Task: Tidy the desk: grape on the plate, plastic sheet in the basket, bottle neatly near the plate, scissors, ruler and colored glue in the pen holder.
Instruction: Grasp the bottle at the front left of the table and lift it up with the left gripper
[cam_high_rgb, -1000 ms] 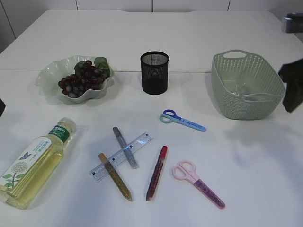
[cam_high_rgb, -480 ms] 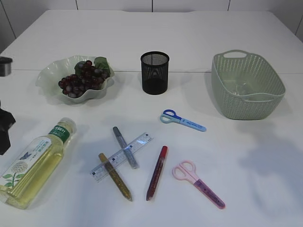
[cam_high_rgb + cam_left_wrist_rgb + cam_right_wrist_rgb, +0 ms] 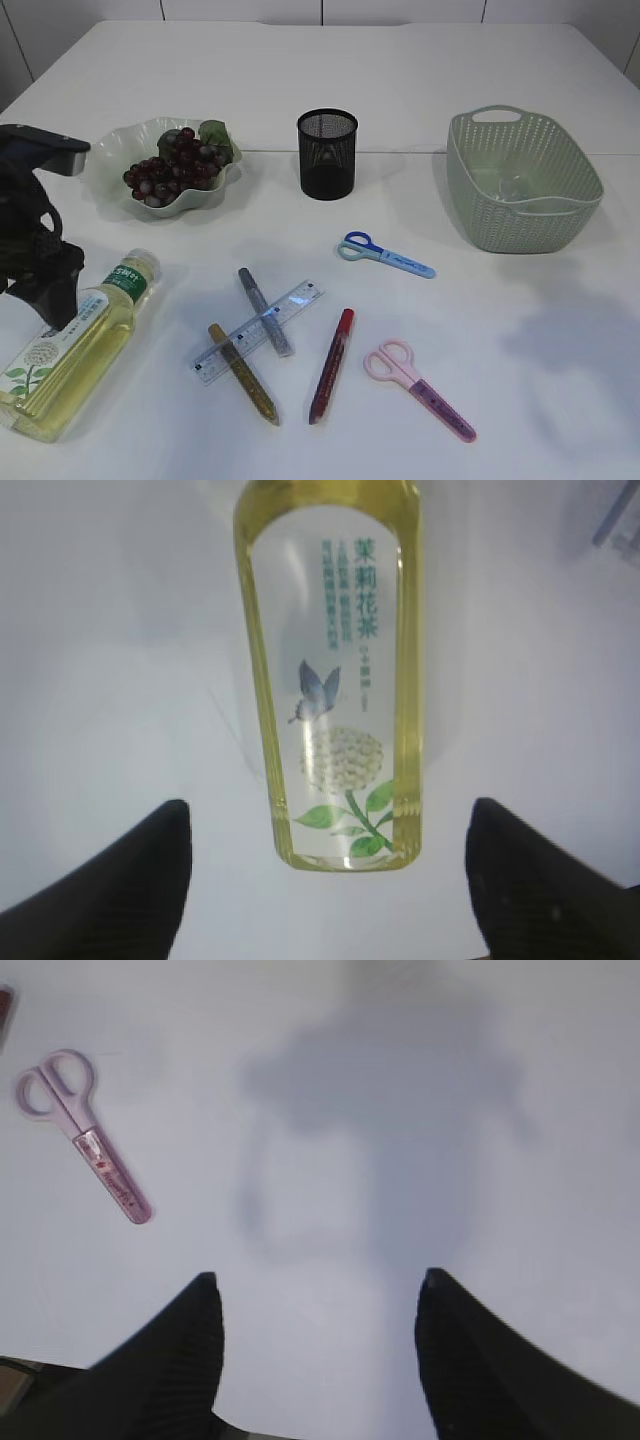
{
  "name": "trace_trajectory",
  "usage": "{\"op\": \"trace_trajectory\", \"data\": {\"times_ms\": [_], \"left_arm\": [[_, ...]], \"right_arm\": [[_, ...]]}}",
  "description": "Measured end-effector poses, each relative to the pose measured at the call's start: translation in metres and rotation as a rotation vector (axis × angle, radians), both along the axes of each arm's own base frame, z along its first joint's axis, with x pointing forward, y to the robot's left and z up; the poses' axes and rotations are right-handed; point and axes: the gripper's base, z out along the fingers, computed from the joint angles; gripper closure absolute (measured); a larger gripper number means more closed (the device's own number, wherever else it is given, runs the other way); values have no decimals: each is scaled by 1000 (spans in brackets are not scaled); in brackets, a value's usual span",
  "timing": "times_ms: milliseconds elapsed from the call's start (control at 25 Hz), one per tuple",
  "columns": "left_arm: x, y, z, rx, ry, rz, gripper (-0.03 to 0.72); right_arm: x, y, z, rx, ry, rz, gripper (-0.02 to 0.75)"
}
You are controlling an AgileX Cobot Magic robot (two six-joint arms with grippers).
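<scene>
Clear plastic bottle of yellow tea (image 3: 335, 670) lying flat on white table (image 3: 420, 70), below wide-open left jaws, untouched; right jaws open, empty, near pink scissors (image 3: 82, 1132).

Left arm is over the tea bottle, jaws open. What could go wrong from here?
1. The clear plastic bottle of yellow tea lies on its side; the open left gripper may roll it when closing.
2. Its cap end points toward the pale green wavy plate of grapes; a swing could bump it.
3. The transparent ruler and glitter glue pens lie beside the bottle and could scatter.
</scene>
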Motion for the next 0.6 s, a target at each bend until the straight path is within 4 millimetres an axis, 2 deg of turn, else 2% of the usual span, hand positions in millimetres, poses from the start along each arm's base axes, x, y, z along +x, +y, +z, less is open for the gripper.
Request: {"op": "trace_trajectory", "data": {"times_ms": [200, 600], "left_arm": [[15, -5, -7, -9, 13, 6, 50], [31, -11, -42, 10, 94, 8, 49]], "right_arm": [[0, 0, 0, 2, 2, 0, 260], [0, 0, 0, 3, 2, 0, 260]]}}
